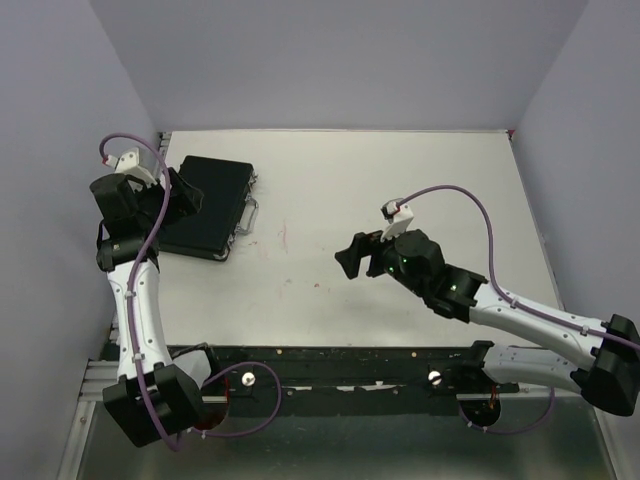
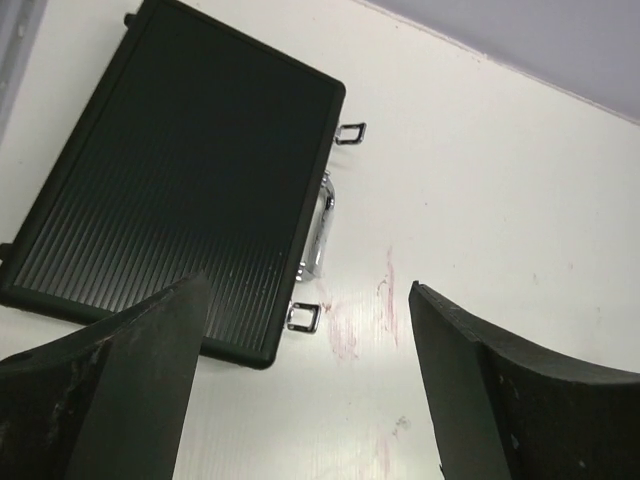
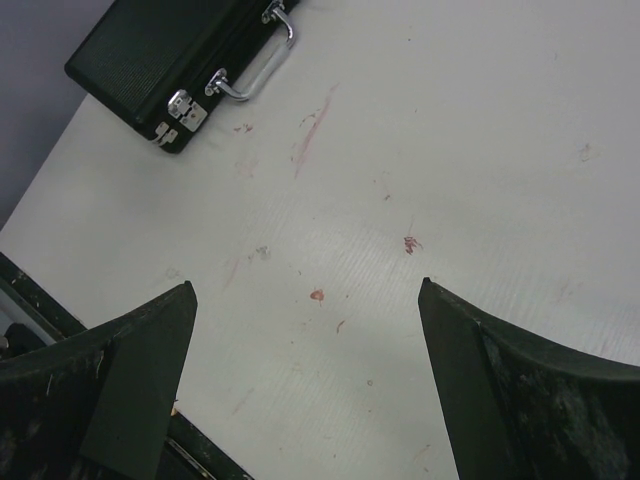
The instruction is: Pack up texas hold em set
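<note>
Black ribbed plastic, lid down flat: that's the case (image 1: 208, 205), lying on the white table (image 1: 420, 190) with its chrome handle (image 2: 322, 232) facing the open middle. No loose pieces lying around it that I can see, so my guess is the packing itself is done and what's left is fastening it. The two silver latches (image 2: 350, 133), one either side of the handle, look flipped outward in the left wrist view. They're small though, so I'm not 100% sure they're undone.

The left gripper (image 2: 306, 295) hangs over the case, jaws spread wide, holding nothing. The right gripper (image 3: 305, 290) is well away from the case on the handle side, over bare table with some reddish smudges (image 3: 315, 120). It's also spread wide and empty.

If it were me, I'd come in from the handle side with one tip of the left gripper and press each latch flat against the case's edge, one at a time. That case looks light and will probably skate, so I'd bring the right gripper across to pin the lid first.
</note>
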